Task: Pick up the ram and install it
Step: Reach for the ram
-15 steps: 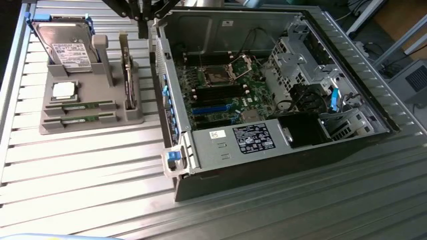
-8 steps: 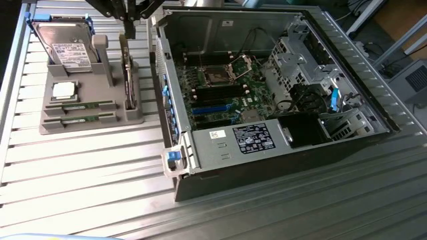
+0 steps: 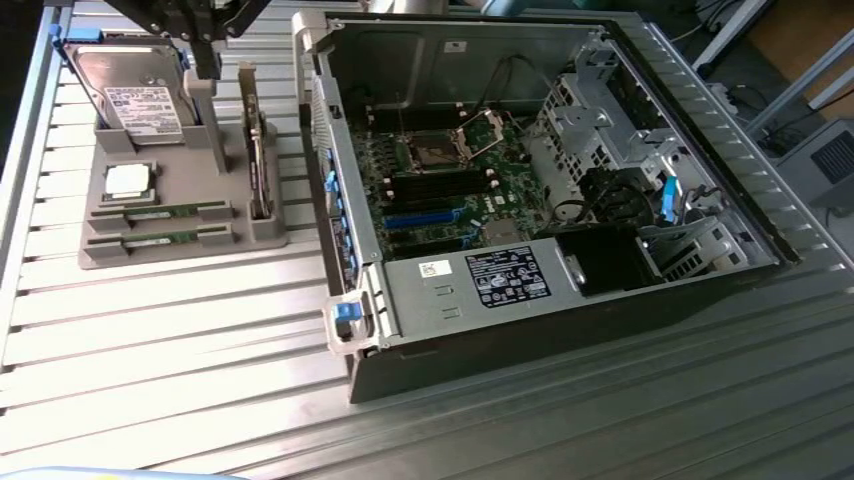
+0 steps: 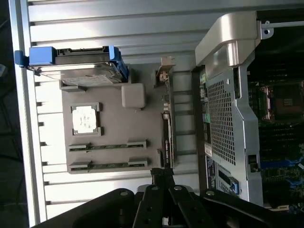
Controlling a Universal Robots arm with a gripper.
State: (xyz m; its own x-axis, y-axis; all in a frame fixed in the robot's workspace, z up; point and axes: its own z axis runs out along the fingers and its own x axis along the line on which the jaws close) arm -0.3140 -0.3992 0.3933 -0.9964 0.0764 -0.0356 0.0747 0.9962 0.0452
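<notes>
I saw gripper (image 3: pixel 203 62) pressed together, empty, over holder tray (image 3: pixel 100 258) | both ram sticks (image 3: pixel 160 213) lay unpicked | pickup, install outstanding

The two ram sticks (image 3: pixel 158 212) stand on edge in the gray holder (image 3: pixel 194 185) with open room above, walled by the upright hard drive (image 3: pixel 134 90) at the far end, a tall card (image 3: pixel 254 140) on the exterior view's right, and the computer case wall (image 3: pixel 318 120) just beyond.

Print on hard drive (image 3: pixel 128 80) and power-supply label (image 3: pixel 507 275) unreadable
</notes>
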